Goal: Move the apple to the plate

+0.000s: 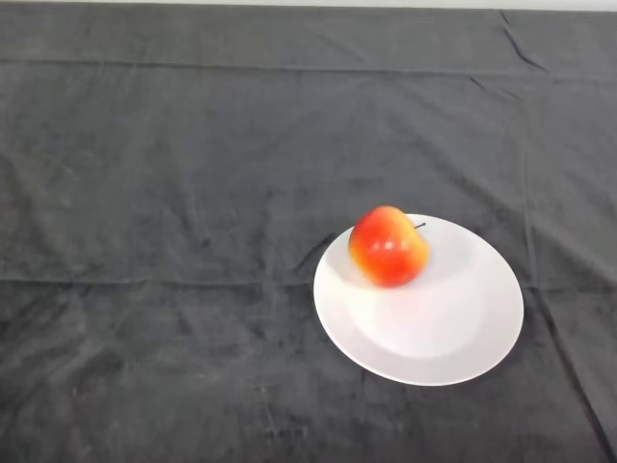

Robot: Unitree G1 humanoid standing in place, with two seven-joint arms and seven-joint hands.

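Note:
A red and yellow apple [388,247] lies on a white round plate [453,338], on the plate's far left part, with its dark stem pointing to the right. The plate sits on the dark cloth right of the middle, toward the near side.
The dark cloth [174,212] covers the whole table, with creases running across it and a fold near the far right corner [521,48]. The table's far edge runs along the top of the view.

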